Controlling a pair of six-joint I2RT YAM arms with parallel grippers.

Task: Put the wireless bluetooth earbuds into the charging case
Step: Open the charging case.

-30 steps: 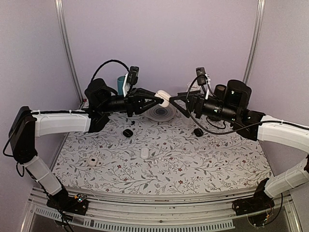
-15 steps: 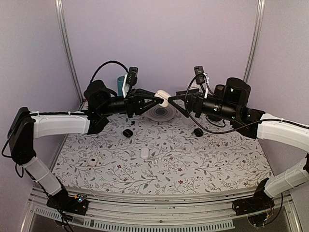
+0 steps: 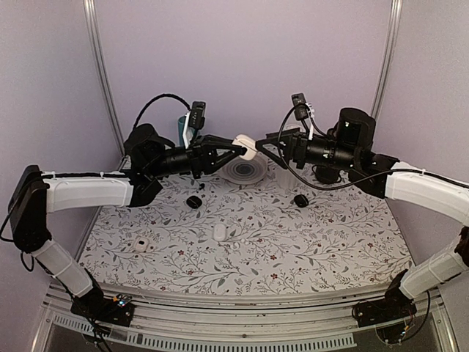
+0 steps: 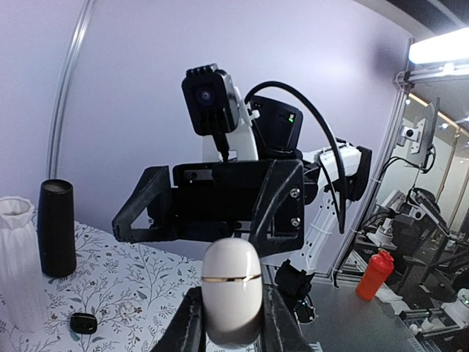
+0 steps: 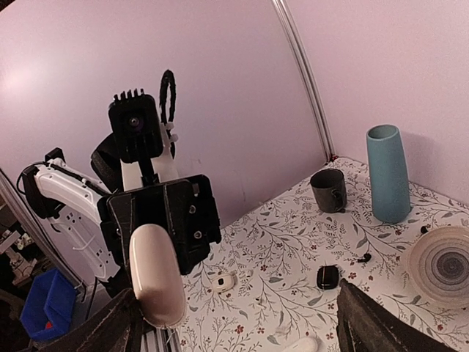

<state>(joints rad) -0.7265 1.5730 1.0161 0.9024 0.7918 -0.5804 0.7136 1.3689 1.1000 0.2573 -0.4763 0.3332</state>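
Observation:
My left gripper (image 3: 240, 150) is shut on a closed white charging case (image 3: 246, 146) and holds it high over the table's back; in the left wrist view the case (image 4: 231, 286) stands upright between the fingers (image 4: 189, 323). My right gripper (image 3: 265, 152) is open and empty, facing the case from the right, close to it. In the right wrist view the case (image 5: 156, 275) hangs in front of my open right gripper (image 5: 234, 315). A black earbud (image 5: 364, 257) lies on the cloth. An open white case (image 3: 141, 246) lies front left.
A black case (image 3: 194, 202) and another black case (image 3: 300, 200) lie mid-table, with a closed white case (image 3: 219, 232) in front of them. A ringed plate (image 3: 243, 173), teal vase (image 5: 388, 172), dark cup (image 5: 329, 191), white ribbed vase (image 4: 15, 264) and black cylinder (image 4: 56, 227) stand at the back.
Both arms have stayed at about the same height. My right gripper has moved left toward the white case. The left gripper still holds the case.

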